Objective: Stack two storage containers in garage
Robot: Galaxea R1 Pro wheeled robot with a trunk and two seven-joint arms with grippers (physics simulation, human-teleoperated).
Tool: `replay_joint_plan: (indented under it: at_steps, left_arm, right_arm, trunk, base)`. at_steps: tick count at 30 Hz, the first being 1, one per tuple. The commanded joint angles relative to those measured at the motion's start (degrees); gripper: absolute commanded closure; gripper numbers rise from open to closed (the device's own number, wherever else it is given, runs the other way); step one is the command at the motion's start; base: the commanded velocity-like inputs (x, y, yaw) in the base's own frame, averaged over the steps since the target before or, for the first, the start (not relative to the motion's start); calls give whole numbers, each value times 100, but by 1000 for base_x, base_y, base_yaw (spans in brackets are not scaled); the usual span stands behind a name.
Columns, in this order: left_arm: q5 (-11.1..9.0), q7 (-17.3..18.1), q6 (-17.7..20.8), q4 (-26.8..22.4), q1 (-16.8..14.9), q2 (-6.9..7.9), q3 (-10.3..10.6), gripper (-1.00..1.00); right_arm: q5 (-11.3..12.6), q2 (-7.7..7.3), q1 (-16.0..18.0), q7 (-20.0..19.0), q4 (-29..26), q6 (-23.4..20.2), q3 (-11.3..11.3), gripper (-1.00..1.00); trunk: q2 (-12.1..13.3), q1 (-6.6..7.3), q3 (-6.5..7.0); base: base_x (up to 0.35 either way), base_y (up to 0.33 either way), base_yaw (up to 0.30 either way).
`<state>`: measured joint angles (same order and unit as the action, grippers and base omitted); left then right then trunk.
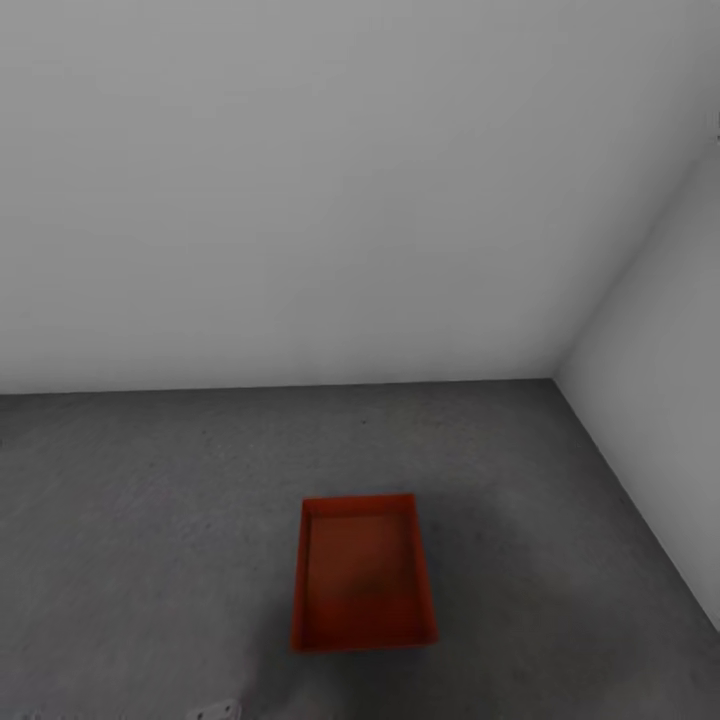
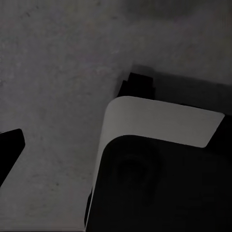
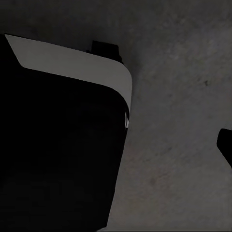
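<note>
A red-orange open-topped storage container (image 1: 363, 573) sits on the grey speckled concrete floor (image 1: 150, 500) of the garage, a short way out from the corner of two white walls. Its inside looks empty; I cannot tell whether a second container is nested in it. In the left wrist view a single dark fingertip (image 2: 9, 150) pokes in at the picture's edge above the floor, with nothing held. In the right wrist view a dark fingertip (image 3: 226, 147) likewise shows at the edge, holding nothing.
White walls meet in a corner (image 1: 556, 378) behind and to the right of the container. Both wrist views look down on my own black and white base (image 2: 159, 169) (image 3: 63, 135) and the concrete around it. A small white part (image 1: 215, 712) shows at the bottom edge.
</note>
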<state>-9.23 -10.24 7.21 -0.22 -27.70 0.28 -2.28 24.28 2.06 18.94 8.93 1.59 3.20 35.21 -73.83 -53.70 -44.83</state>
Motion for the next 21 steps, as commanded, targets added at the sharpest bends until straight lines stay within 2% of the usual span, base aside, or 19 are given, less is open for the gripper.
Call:
replay_joint_plan:
  at_steps: [1,13,21]
  left_arm:
    - [-37,-13,17,-1,-1,1,-19,-100]
    - [-62,-11,16,13,1,14,-18,-100]
    - [-69,-13,16,13,2,14,-18,-100]
  right_arm:
    - [57,5,5,5,17,31,48,-100]
    - [61,8,5,11,18,24,48,-100]
    - [107,13,5,54,25,15,41,-100]
  trunk:
    - [-2,2,-3]
    - [-2,2,-3]
    - [-2,2,44]
  base:
    - [-218,55,0]
    - [-291,73,0]
    - [-53,9,0]
